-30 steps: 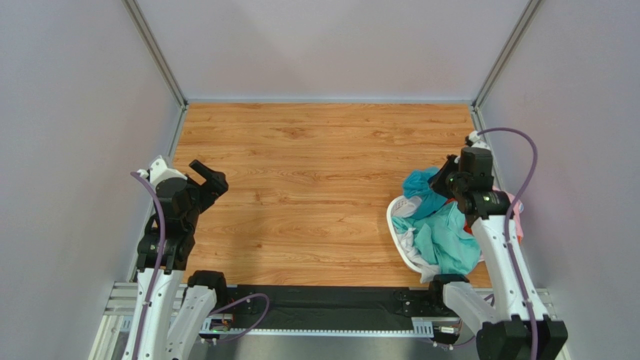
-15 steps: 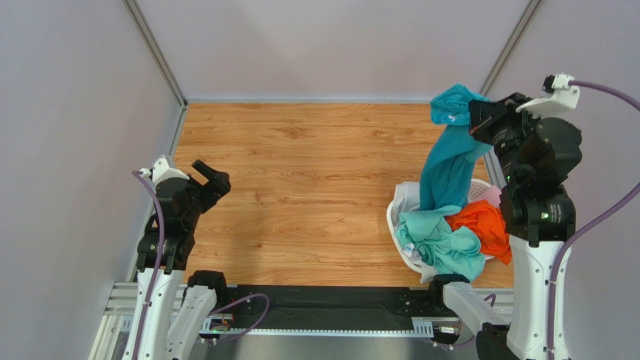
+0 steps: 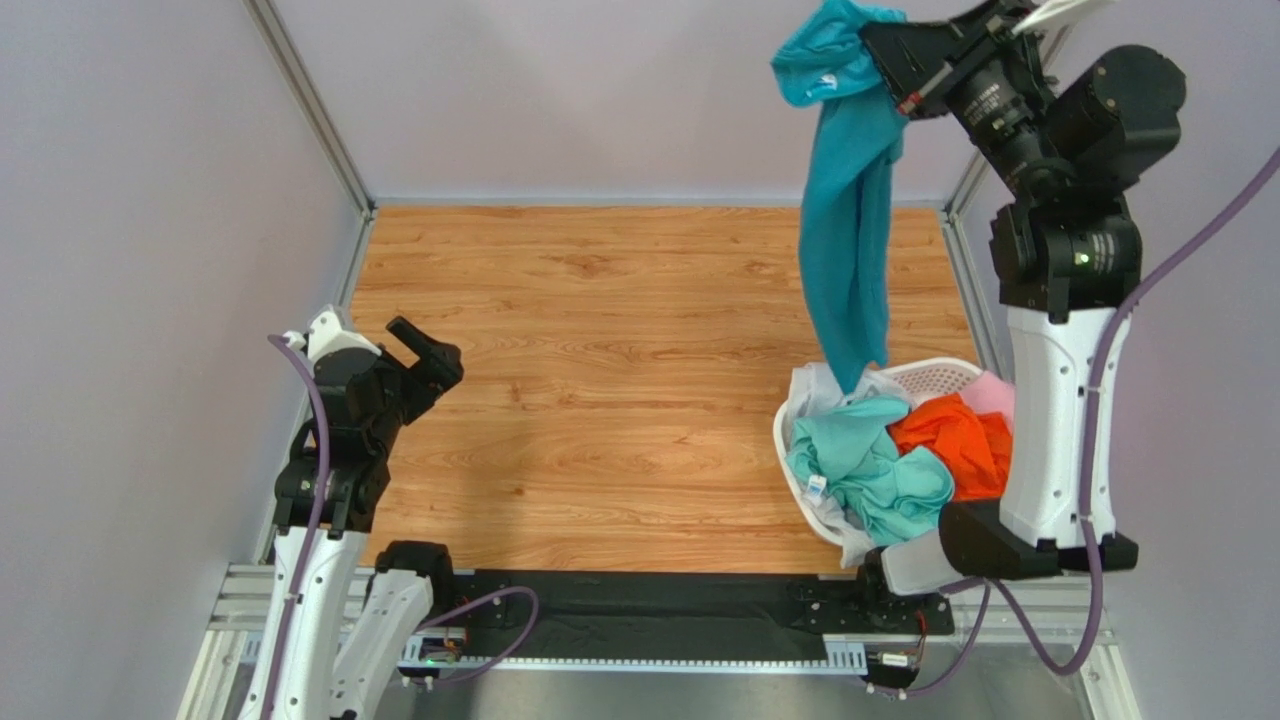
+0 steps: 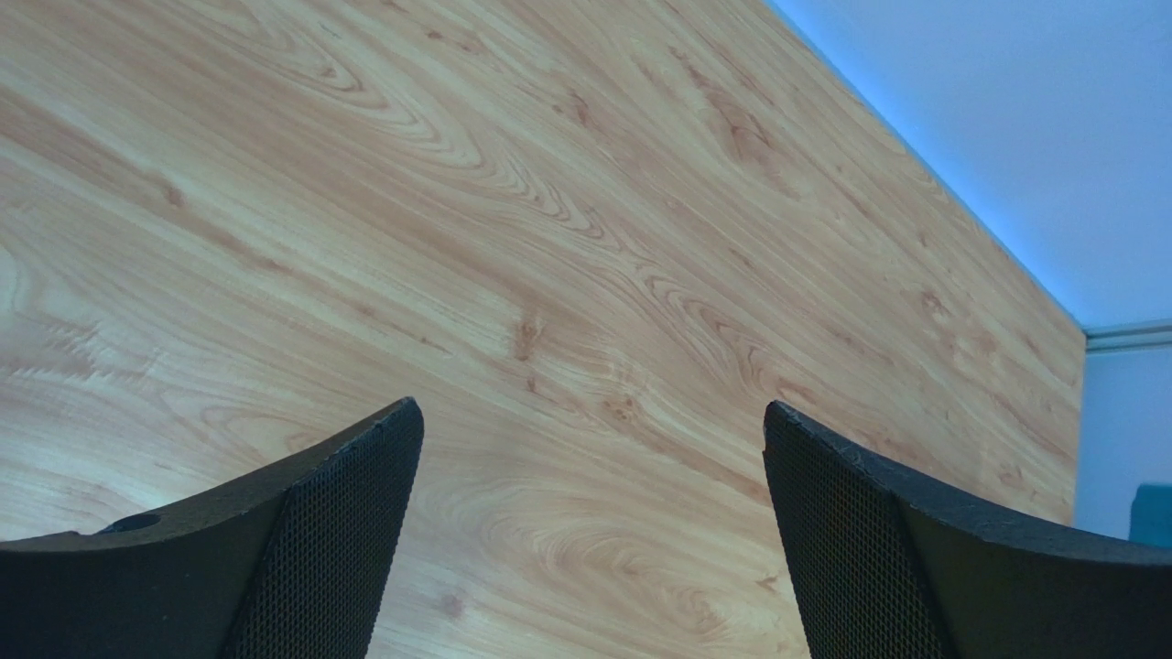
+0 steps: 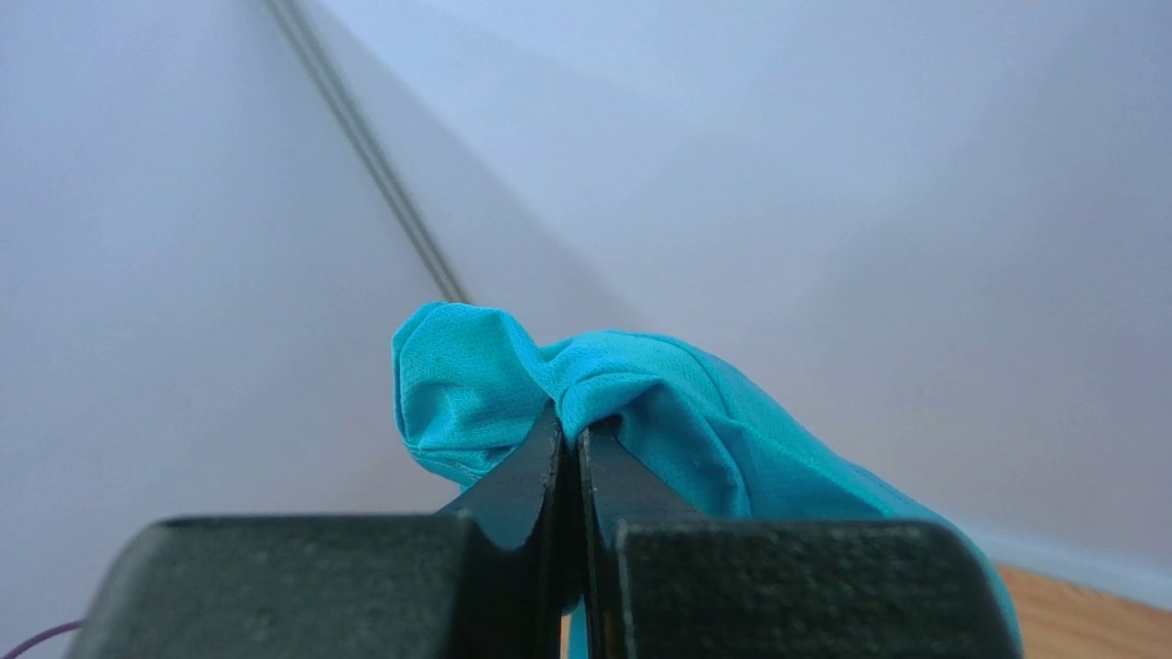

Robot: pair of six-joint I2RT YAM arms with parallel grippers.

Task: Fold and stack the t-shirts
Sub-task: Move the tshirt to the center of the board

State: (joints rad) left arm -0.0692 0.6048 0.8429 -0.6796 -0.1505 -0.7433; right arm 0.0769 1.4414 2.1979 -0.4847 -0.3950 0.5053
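One teal-blue t-shirt hangs in a long twisted rope from the right gripper, whose jaws are pinched tight on a small bunched fold of the cloth, high above the far right corner of the table. The shirt's lower end reaches down to the white laundry basket at the near right corner, where it meets a white shirt; whether it hangs free of the pile cannot be told. A mint green shirt, an orange shirt and a bit of pink shirt lie heaped in the basket. The left gripper hovers over the left edge of the table with its jaws spread wide and nothing between them. The likely trouble is the trailing end: if it is tangled, pulling it sideways could drag the white shirt out or tip the basket. The narrow pinch could also let the cloth slip, and the roped shirt may land crumpled, not flat.
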